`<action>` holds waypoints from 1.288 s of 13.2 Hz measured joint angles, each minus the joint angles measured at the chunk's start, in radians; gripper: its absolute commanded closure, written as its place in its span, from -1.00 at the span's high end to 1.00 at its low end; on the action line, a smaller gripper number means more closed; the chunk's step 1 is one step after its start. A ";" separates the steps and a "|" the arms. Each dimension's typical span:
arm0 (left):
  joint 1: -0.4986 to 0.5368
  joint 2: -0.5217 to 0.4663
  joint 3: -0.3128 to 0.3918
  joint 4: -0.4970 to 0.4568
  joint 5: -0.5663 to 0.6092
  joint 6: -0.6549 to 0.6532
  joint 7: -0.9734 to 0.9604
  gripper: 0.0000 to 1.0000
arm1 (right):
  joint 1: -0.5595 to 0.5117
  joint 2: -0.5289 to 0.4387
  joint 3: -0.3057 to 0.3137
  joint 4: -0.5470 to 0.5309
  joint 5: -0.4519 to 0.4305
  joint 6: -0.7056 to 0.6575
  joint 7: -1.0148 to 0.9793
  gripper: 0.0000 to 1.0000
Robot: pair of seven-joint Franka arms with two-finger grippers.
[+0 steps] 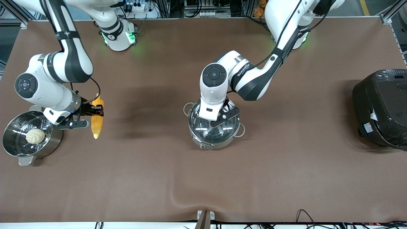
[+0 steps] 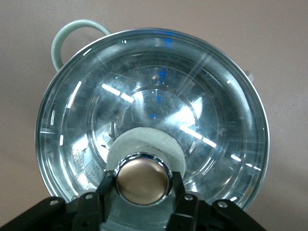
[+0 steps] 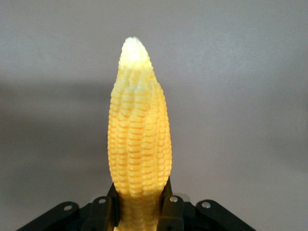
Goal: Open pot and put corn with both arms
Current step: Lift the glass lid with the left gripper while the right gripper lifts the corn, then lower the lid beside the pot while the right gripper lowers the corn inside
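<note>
The pot (image 1: 206, 140) stands mid-table with its glass lid (image 1: 203, 124) on it. My left gripper (image 1: 222, 119) is over the lid. In the left wrist view the lid (image 2: 159, 96) fills the frame, one pale loop handle (image 2: 72, 29) shows at its edge, and my left gripper (image 2: 143, 185) is shut on the copper knob (image 2: 143, 179). My right gripper (image 1: 95, 111) is shut on the corn (image 1: 97, 122) and holds it over the table beside the steamer pot, pale tip toward the front camera. In the right wrist view my right gripper (image 3: 140, 202) clamps the corn (image 3: 139, 134) at its thick end.
A steel pot with a perforated insert (image 1: 12, 140) holding a white bun (image 1: 35, 135) sits at the right arm's end. A large black cooker (image 1: 381, 108) sits at the left arm's end. The brown mat has a wrinkle (image 1: 178, 194) near the front edge.
</note>
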 measured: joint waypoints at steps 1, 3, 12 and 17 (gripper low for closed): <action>0.004 -0.008 0.000 0.006 0.000 -0.005 0.000 -1.00 | 0.017 0.000 0.001 0.041 0.000 -0.062 0.037 -0.57; 0.017 -0.050 0.003 0.016 0.000 -0.054 0.004 -1.00 | 0.055 0.000 0.002 0.151 0.001 -0.191 0.141 -0.56; 0.398 -0.304 0.015 -0.038 0.004 -0.333 0.621 -1.00 | 0.189 0.022 0.005 0.276 0.094 -0.209 0.276 -0.60; 0.598 -0.283 0.015 -0.286 0.004 -0.006 0.858 -1.00 | 0.518 0.221 0.011 0.455 0.105 -0.093 0.739 -0.65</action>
